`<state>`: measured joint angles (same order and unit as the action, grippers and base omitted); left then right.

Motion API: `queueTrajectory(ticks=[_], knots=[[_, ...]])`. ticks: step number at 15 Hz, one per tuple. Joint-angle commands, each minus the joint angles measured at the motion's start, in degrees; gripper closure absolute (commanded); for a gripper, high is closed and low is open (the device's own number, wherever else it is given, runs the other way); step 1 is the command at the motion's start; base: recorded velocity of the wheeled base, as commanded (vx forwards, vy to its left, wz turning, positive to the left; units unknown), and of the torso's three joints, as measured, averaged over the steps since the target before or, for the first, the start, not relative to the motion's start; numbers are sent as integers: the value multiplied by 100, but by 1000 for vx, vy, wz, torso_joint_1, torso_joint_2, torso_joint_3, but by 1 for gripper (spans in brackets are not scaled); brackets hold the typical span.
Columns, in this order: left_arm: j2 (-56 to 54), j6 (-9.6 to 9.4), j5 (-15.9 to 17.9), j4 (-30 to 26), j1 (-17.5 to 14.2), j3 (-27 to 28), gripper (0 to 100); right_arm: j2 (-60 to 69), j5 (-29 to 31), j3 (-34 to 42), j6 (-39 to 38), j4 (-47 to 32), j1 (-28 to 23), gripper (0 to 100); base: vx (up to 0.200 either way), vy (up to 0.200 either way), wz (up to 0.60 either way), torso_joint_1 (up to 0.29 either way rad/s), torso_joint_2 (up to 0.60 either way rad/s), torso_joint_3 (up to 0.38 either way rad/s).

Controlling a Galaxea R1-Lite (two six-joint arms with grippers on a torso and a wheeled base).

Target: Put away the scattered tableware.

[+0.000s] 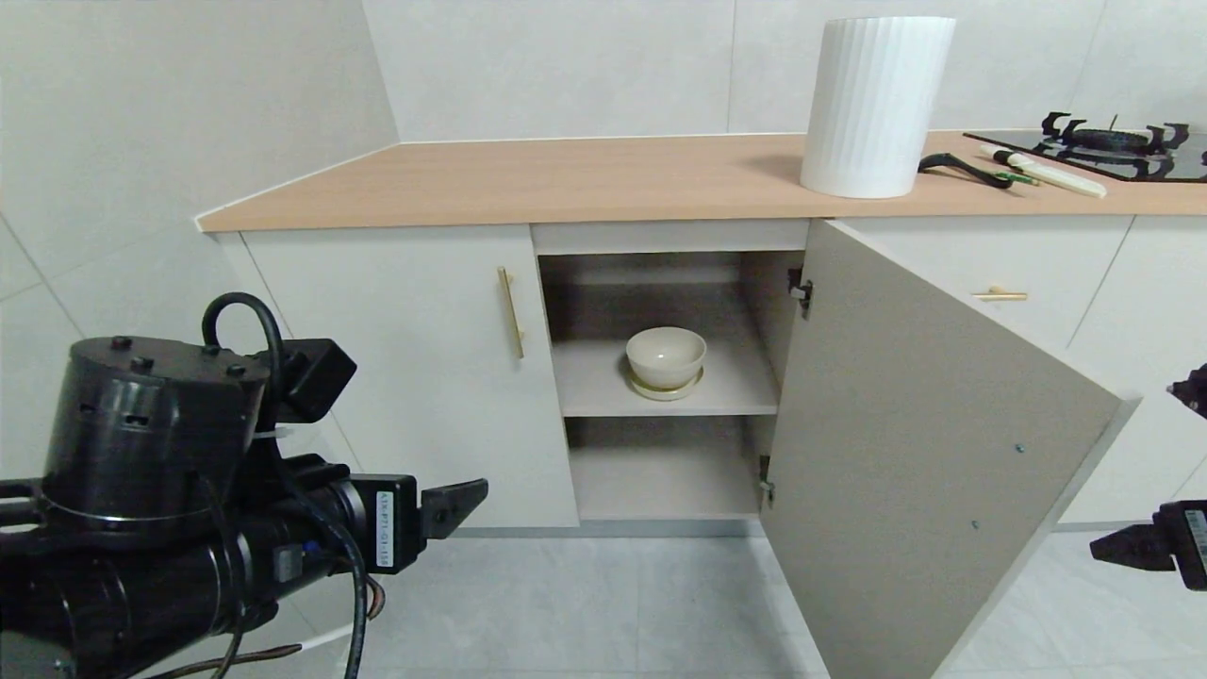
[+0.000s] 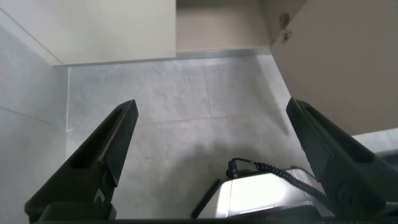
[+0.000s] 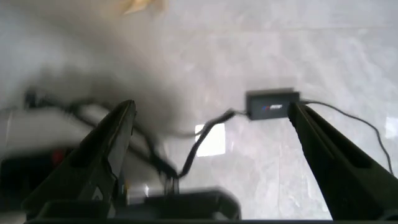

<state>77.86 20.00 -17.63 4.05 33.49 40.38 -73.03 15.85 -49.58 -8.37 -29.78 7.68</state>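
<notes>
A cream bowl rests on a small plate on the middle shelf of the open cabinet. My left gripper hangs low at the left, above the floor and left of the cabinet opening; its fingers stand wide apart with nothing between them. My right gripper sits at the far right edge, beyond the open door, and its fingers are also spread over the floor, holding nothing.
The cabinet door swings far out toward me on the right. On the wooden counter stand a tall white ribbed container, utensils and a gas hob. A power brick with cable lies on the floor.
</notes>
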Motion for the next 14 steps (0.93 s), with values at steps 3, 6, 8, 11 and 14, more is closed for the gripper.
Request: queueTrajectory(ticks=[3,6,8,11,14], knots=[[-17,3,-4,0,0,-3,0,-396,41,45,-68,904,-469,0,0,0,0,0,0,0],[-25,-5,5,0,0,-3,0,-862,59,62,-560,1554,-531,0,0,0,0,0,0,0],[-25,-5,5,0,0,-3,0,-1011,41,62,-683,1721,-522,0,0,0,0,0,0,0],[-34,-5,5,0,0,5,0,-1020,6,45,-762,1748,-496,0,0,0,0,0,0,0],[-43,-5,-4,-9,0,-3,0,-1020,-12,80,-982,1748,-206,0,0,0,0,0,0,0]])
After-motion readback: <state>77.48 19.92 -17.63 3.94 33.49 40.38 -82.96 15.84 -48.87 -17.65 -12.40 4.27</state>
